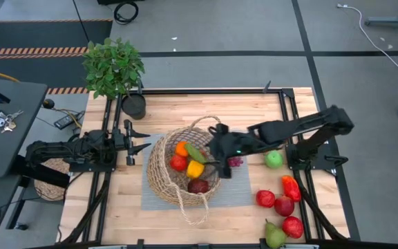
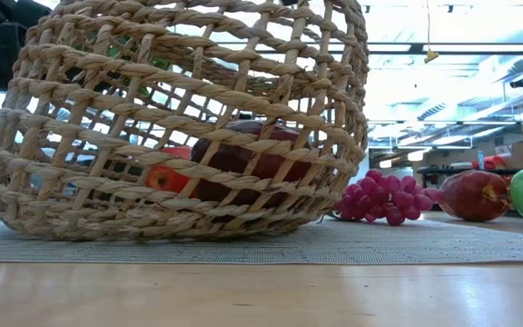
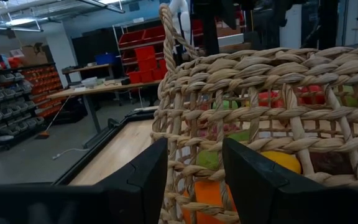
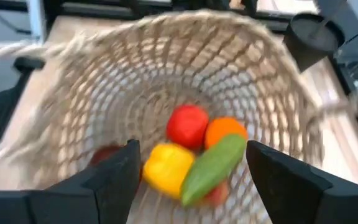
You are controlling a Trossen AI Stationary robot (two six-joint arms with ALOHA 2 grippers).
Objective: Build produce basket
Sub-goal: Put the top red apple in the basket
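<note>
Right hand [image 1: 216,160] over basket [image 1: 159,176] rim, fingers spread, nothing held. Left hand [image 1: 138,137] parked just beside basket's opposite wall, fingers apart.

High view: orange, red, yellow, green pieces inside basket; grapes [image 1: 235,162] just beside it; green apple, red fruit [image 1: 284,205], pear [image 1: 275,236] farther off.

Low view: basket tilted on mat [image 2: 407,243]. Risk: tipping if withdrawing hand catches rim.

Right wrist view: green vegetable [image 4: 213,167] lying across pile; may roll.

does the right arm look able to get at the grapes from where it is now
Probably yes. The grapes lie on the mat just outside the basket, right under the right gripper, which hangs open over the rim with nothing covering them.
</note>
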